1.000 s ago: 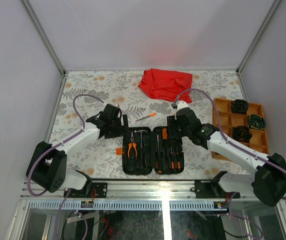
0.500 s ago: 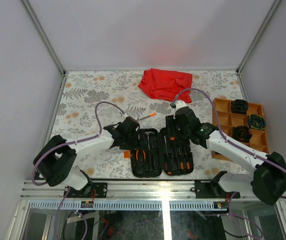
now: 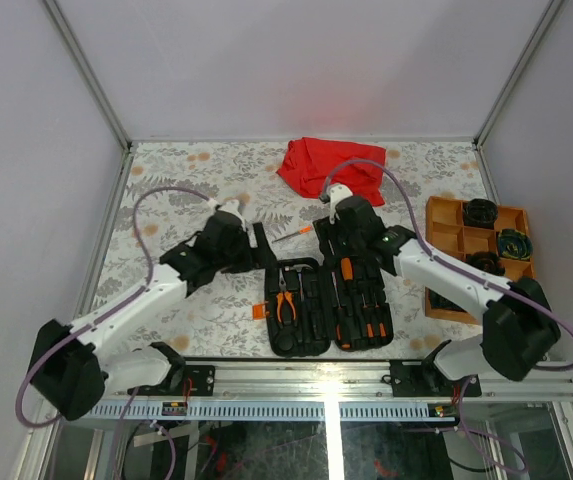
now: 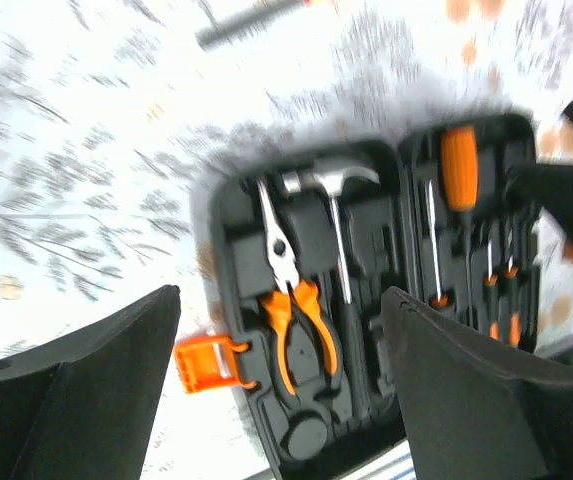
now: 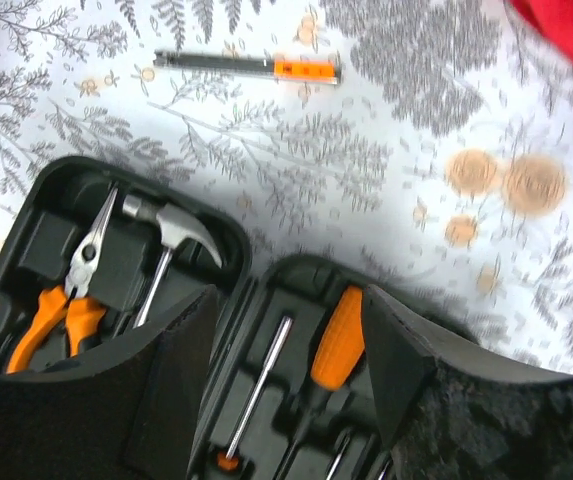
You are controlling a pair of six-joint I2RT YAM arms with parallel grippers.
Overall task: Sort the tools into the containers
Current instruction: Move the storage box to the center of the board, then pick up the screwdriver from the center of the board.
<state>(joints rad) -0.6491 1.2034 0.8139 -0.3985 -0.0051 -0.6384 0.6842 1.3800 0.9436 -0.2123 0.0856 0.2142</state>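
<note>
The black case lies open near the front of the table, its orange latch on the left. Its left half holds orange-handled pliers and a steel-headed hammer. Its right half holds screwdrivers, one with a fat orange handle. A loose thin tool lies on the table just behind the case. My left gripper hangs open over the case's left half. My right gripper is open above the right half, the orange handle between its fingers. The orange tray stands at the right.
A red cloth lies crumpled at the back centre. Four tray compartments hold dark items. Walls enclose the flowered table on three sides, and a metal rail runs along the front edge.
The case has slid a little to the right. My left gripper went to the case's left edge and has drawn back up. My right gripper moved toward the back and opened wider.
</note>
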